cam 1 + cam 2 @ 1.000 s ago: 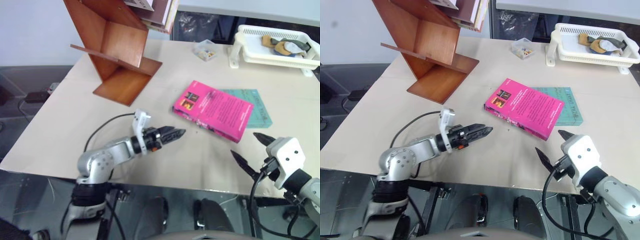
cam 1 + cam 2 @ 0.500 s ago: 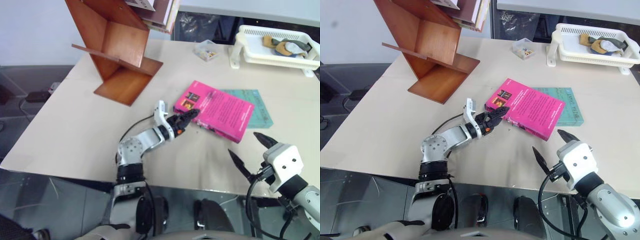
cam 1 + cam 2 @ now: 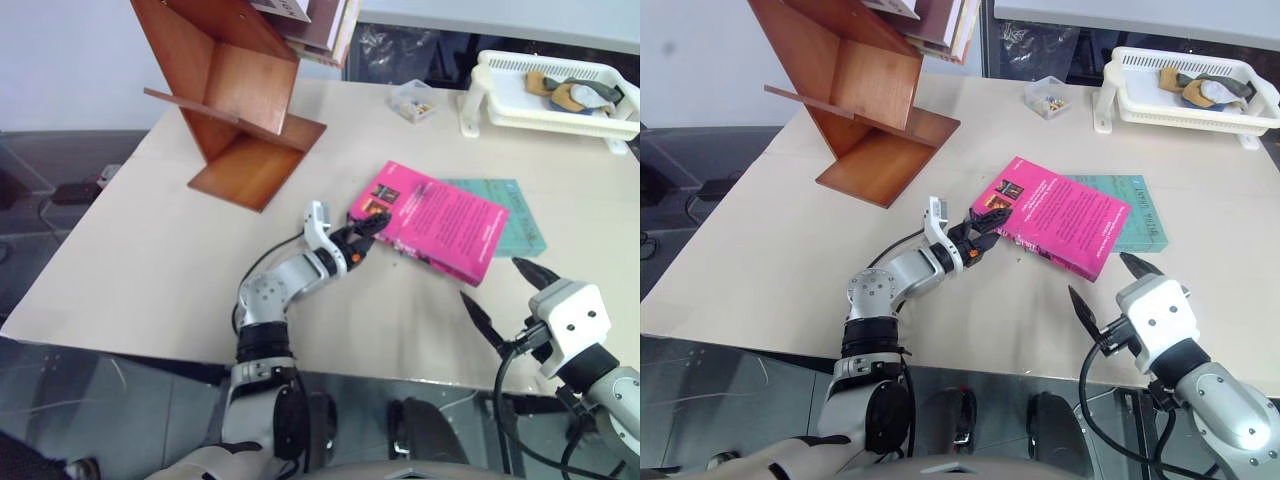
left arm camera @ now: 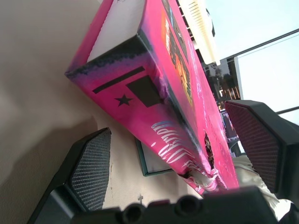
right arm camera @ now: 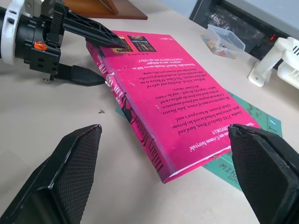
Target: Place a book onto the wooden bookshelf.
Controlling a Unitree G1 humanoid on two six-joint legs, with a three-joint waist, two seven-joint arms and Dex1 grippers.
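the book (image 3: 432, 218) is lying flat near the middle of the worktop (image 3: 150, 250), its far right corner overlapping a thin teal book (image 3: 512, 222) underneath it, so the carrying part of the task is not yet begun. the left gripper (image 3: 368, 232) is reaching level to the book's near left corner with its jaws standing apart, one finger over the cover and the other low beside the spine on the worktop; in the left wrist view the pink corner is sitting between the two pads (image 4: 91, 165) without either one visibly pressing on it, so i judge this as the moment just ahead of a grasp, not a grip. the right gripper (image 3: 505, 297) is hovering near the worktop's front right edge, jaws also wide apart and holding nothing, pointing toward the book from the other side. the bookshelf (image 3: 232, 95) is standing at the far left corner, well apart from the book, with a few other books leaning in its upper slot. what is left, as far as i can judge: closing on the book, lifting it off the teal one, carrying it across and setting it into a slanted bay
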